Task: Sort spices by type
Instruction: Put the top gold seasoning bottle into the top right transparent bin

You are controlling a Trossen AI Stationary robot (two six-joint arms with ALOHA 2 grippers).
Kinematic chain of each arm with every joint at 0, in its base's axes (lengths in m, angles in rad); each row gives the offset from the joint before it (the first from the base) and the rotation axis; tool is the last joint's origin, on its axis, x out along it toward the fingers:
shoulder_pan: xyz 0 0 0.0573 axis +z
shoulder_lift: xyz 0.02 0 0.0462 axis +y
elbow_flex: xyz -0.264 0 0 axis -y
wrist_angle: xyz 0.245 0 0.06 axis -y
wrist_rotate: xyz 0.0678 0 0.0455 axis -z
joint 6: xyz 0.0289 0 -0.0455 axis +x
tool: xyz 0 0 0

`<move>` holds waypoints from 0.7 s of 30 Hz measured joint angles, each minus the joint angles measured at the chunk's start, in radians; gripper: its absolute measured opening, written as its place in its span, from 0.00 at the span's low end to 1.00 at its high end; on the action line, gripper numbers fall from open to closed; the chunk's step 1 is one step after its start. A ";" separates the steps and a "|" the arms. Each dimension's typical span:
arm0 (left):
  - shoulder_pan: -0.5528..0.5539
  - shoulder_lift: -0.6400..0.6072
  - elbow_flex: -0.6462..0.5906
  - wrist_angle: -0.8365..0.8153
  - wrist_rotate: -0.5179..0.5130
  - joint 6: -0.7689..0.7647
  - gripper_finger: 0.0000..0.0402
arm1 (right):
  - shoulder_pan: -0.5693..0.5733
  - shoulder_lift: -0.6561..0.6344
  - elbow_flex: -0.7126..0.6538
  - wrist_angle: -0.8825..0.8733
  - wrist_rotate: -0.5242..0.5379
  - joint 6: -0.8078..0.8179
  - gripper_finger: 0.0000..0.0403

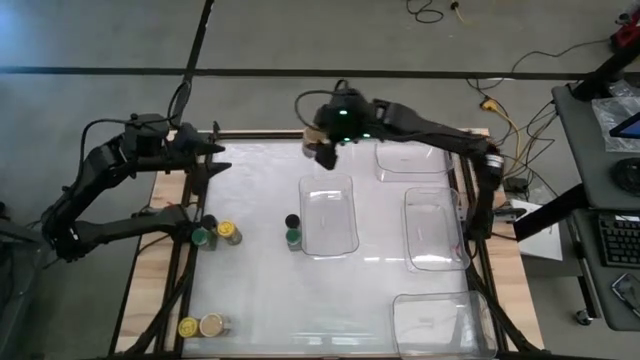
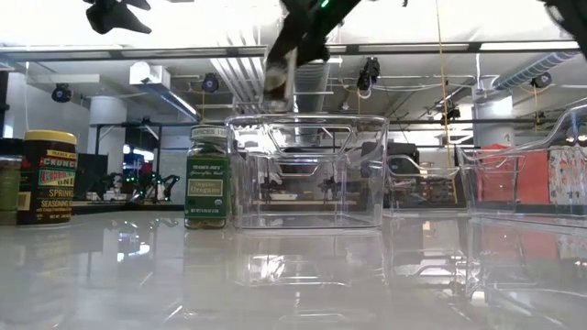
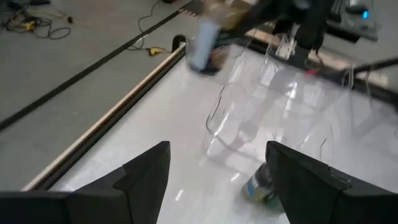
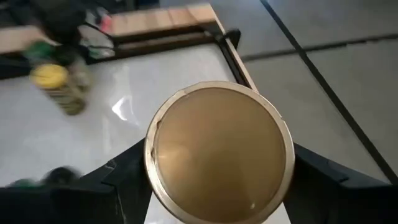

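On the white surface (image 1: 260, 290) seen from above, the right hand (image 1: 326, 150) pinches a tan-lidded jar (image 1: 322, 153) above the far edge near a clear tray (image 1: 329, 215), its wrist view filled by the lid, while the left hand (image 1: 212, 155) hovers spread.

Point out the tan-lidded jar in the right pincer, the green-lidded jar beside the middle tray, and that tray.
Tan-lidded jar (image 4: 219, 152): right wrist view, lid top.
Green-lidded jar (image 2: 207, 179): low view, label.
Middle tray (image 1: 329, 187): high view, far rim.
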 joint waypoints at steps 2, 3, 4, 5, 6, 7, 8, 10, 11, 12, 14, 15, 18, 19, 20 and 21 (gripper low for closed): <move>0.000 0.009 0.000 0.034 0.014 -0.030 0.62 | 0.018 -0.082 -0.064 0.009 -0.018 0.000 0.66; 0.000 0.014 0.000 0.048 0.027 -0.035 0.62 | 0.029 -0.119 -0.100 0.012 -0.021 -0.002 0.66; 0.000 0.020 0.000 0.066 0.033 -0.044 0.62 | 0.038 -0.160 -0.141 0.003 -0.024 -0.009 0.66; 0.000 0.026 0.000 0.090 0.034 -0.060 0.62 | 0.043 -0.194 -0.183 -0.018 -0.025 -0.015 0.66; 0.000 0.034 0.000 0.110 0.034 -0.079 0.62 | 0.047 -0.229 -0.224 -0.039 -0.026 -0.014 0.66; 0.000 0.042 0.000 0.130 0.034 -0.100 0.62 | 0.047 -0.267 -0.272 -0.052 -0.025 -0.009 0.66; 0.000 0.051 0.000 0.148 0.034 -0.119 0.62 | 0.042 -0.308 -0.321 -0.055 -0.024 -0.006 0.66; 0.000 0.066 0.000 0.171 0.034 -0.137 0.62 | 0.015 -0.409 -0.410 -0.052 0.000 -0.005 0.66; 0.000 0.074 0.000 0.177 0.034 -0.144 0.62 | -0.005 -0.462 -0.453 -0.047 0.012 -0.015 0.66; 0.000 0.081 -0.001 0.182 0.036 -0.162 0.62 | -0.027 -0.509 -0.498 -0.046 0.017 -0.024 0.66; -0.002 0.092 -0.001 0.182 0.055 -0.215 0.62 | -0.080 -0.584 -0.594 -0.052 0.017 -0.053 0.66; -0.002 0.098 -0.001 0.182 0.070 -0.235 0.62 | -0.106 -0.614 -0.640 -0.058 0.017 -0.074 0.66; -0.004 0.108 -0.002 0.190 0.105 -0.279 0.62 | -0.208 -0.667 -0.755 -0.014 -0.003 -0.138 0.66; -0.008 0.109 -0.002 0.201 0.113 -0.296 0.62 | -0.245 -0.672 -0.791 0.013 -0.029 -0.172 0.66; -0.013 0.110 -0.002 0.211 0.113 -0.313 0.62 | -0.284 -0.672 -0.822 0.026 -0.062 -0.199 0.66; -0.018 0.109 -0.002 0.221 0.113 -0.324 0.62 | -0.321 -0.674 -0.847 0.034 -0.101 -0.217 0.66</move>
